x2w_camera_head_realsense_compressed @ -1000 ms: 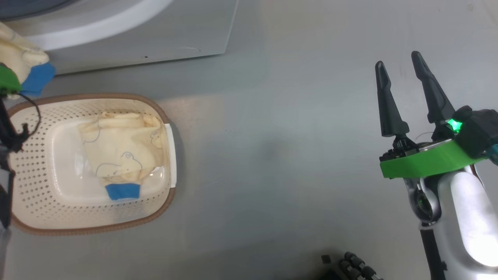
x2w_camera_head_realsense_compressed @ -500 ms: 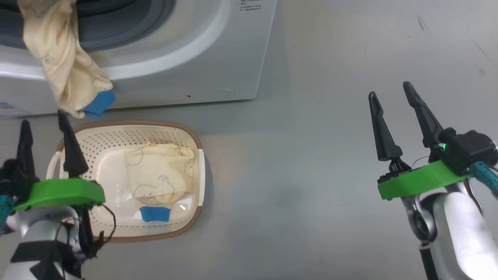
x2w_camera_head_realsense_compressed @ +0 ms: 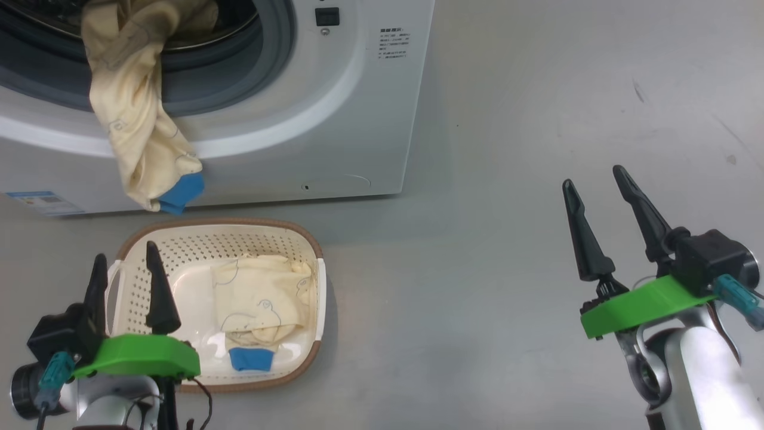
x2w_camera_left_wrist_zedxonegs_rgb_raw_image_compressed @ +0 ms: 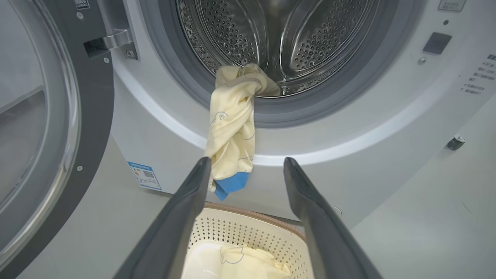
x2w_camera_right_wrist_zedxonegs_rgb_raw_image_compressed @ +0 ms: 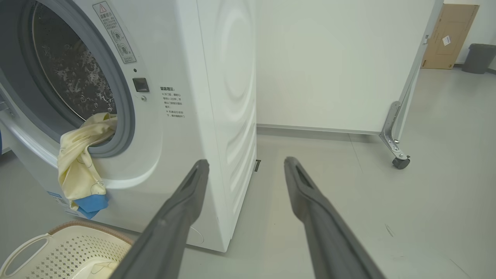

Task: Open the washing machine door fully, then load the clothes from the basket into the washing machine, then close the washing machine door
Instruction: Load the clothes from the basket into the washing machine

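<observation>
The washing machine stands open, and the washing machine door is swung out to the left in the left wrist view. One piece of the clothes hangs from the drum mouth over the grey gasket, its blue patch dangling above the basket. Another piece lies folded in the cream basket on the floor. My left gripper is open over the basket's left end, holding nothing. At the far right, my right gripper is open and empty.
Grey floor stretches to the right of the machine. A white wall panel on a caster stands behind. A brown board and a dark bin sit far back right.
The head camera has tilted up, bringing the drum mouth into view. My left gripper has drawn back from the garment, which still hangs from the drum, and is now over the basket. The right arm hardly moved.
</observation>
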### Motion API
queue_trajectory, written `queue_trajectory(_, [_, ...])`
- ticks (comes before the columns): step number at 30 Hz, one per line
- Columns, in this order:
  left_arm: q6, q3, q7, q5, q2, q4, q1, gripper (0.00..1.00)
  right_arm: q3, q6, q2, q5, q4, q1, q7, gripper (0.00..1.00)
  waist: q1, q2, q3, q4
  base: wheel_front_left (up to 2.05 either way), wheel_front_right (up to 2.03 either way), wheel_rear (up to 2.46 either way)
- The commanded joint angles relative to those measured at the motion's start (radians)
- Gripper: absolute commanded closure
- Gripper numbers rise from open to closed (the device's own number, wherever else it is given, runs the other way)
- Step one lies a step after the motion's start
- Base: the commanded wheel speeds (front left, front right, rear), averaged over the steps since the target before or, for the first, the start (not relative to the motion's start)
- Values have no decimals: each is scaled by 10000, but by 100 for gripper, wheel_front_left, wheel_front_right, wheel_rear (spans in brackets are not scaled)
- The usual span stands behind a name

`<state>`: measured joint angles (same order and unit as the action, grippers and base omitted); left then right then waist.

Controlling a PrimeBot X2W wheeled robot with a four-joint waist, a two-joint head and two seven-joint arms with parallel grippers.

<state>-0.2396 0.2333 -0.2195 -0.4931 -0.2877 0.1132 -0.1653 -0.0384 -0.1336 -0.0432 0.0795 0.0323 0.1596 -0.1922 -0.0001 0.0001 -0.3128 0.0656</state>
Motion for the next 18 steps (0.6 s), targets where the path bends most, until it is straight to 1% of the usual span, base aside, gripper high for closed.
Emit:
queue_trajectory(1, [-221,-360,-41,87,-180,-358,-106,0,-157,29,-70,33,-353,-34,9,0,1,-1,42,-9,0,0,0])
queue_trajectory(18, [-468,-156,104,191,-201,-557,28,0,-148,29,-70,144,-506,-276,94,0,1,-1,267,44,0,0,0])
